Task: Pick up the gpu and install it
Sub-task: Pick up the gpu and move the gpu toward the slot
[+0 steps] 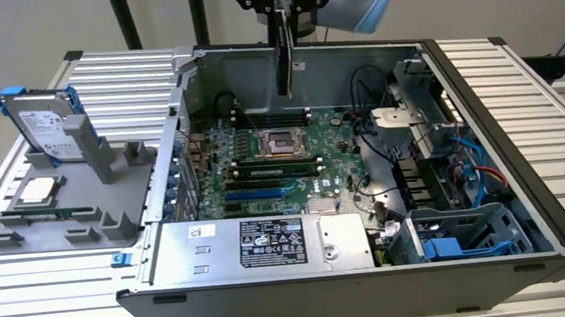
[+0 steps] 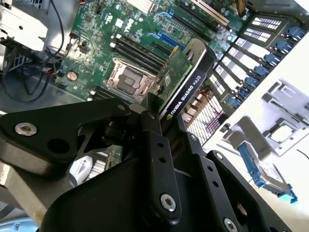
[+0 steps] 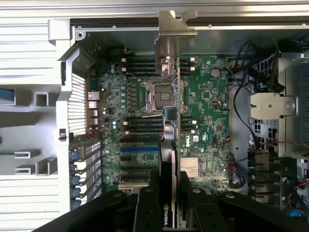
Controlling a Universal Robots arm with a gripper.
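Gpu [image 1: 283,64] hangs edge-on below the gripper [image 1: 283,26], whose fingers [image 2: 157,140] are clamped on it, bracket end away from them, above the motherboard [image 1: 339,165] inside the open case [image 1: 532,192]. A hard drive [image 1: 43,124] stands well apart, at the exterior view's left.

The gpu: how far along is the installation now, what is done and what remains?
Done: the pickup, since the gpu is lifted clear of any surface. In hand: the end effector is shut on the card, which hangs edge-down above the motherboard. Left: the seating. The card sits in no slot yet, and the blue slot is empty.
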